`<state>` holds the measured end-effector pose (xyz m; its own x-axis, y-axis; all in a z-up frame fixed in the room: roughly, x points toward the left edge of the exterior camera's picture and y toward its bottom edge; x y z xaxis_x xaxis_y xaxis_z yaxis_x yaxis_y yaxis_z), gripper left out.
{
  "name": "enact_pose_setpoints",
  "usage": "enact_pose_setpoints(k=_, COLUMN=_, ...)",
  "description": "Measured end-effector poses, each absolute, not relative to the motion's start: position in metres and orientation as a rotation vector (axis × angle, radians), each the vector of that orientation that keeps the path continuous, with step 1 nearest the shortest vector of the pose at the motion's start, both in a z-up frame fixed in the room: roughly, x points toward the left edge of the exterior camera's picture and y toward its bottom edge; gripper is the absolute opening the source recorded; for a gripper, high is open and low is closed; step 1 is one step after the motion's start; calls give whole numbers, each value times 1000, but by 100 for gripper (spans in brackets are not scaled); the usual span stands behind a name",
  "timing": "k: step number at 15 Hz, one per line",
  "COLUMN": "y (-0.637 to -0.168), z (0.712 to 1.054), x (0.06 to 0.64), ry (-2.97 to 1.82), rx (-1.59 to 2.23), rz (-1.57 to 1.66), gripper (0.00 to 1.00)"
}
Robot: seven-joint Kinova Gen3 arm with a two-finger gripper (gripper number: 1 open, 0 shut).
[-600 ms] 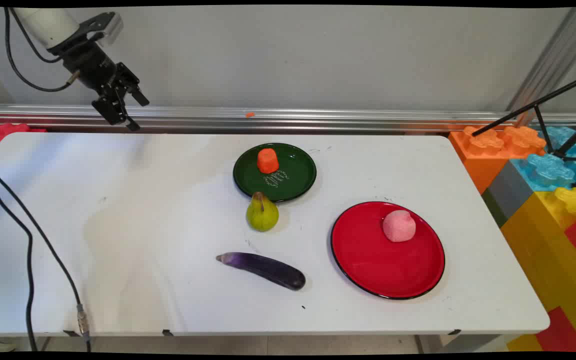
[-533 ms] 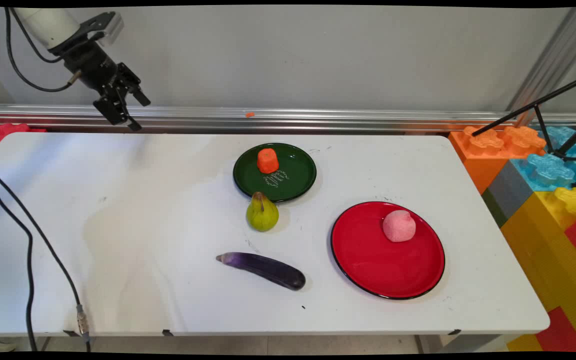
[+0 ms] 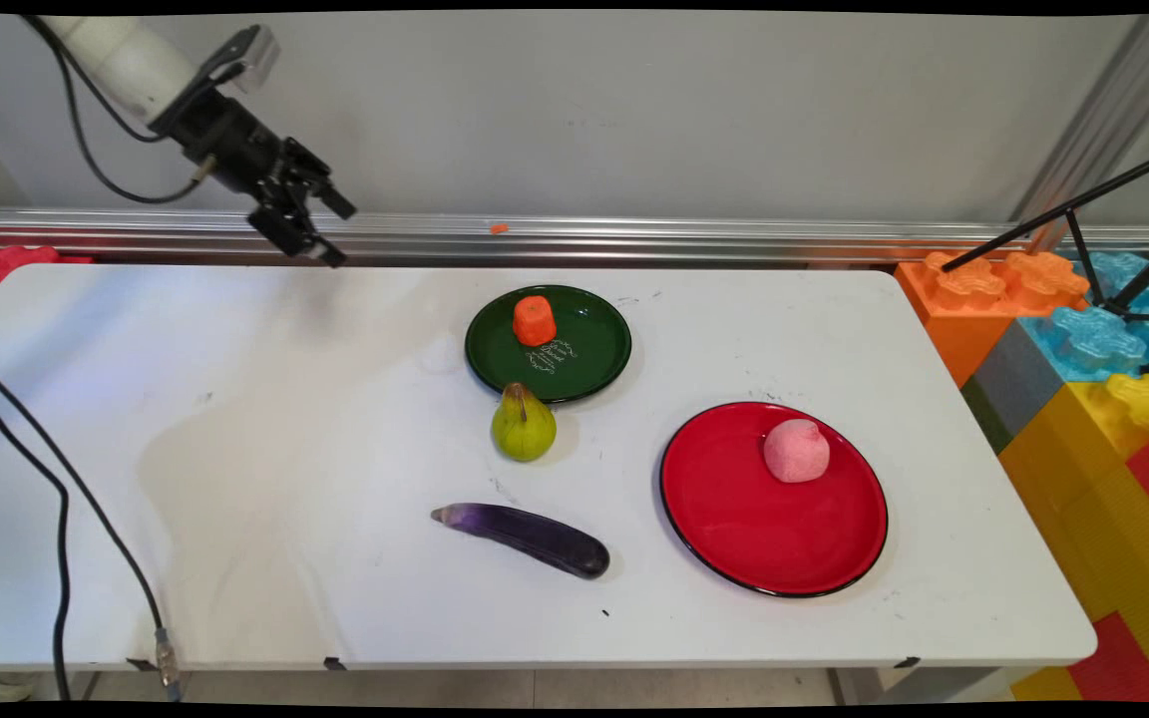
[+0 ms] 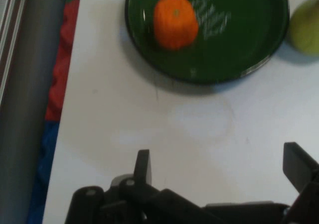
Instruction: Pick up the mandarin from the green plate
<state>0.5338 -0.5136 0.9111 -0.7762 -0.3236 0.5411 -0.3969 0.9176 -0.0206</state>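
The black two-finger tool (image 3: 319, 231), spread wide and empty, is hanging above the white desk (image 3: 265, 479), nearest the dark green round plate (image 3: 589, 364) carrying an orange tangerine, touching nothing.

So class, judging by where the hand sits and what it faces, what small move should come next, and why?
Probably ease further toward the green plate: the hand hangs open and empty above the table's far edge, its camera facing the orange piece there.

White table (image 3: 235, 449): green plate (image 3: 589, 364) with orange piece (image 3: 534, 320), centre; pear (image 3: 523, 426) below; aubergine (image 3: 525, 537) lower centre; red plate (image 3: 734, 519) with pink piece (image 3: 796, 451), right.
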Motion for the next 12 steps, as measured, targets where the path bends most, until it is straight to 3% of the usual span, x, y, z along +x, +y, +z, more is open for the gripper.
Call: enact_pose_setpoints(k=12, y=-544, z=828, x=456, ry=-2330, rx=663, rz=187, gripper=100)
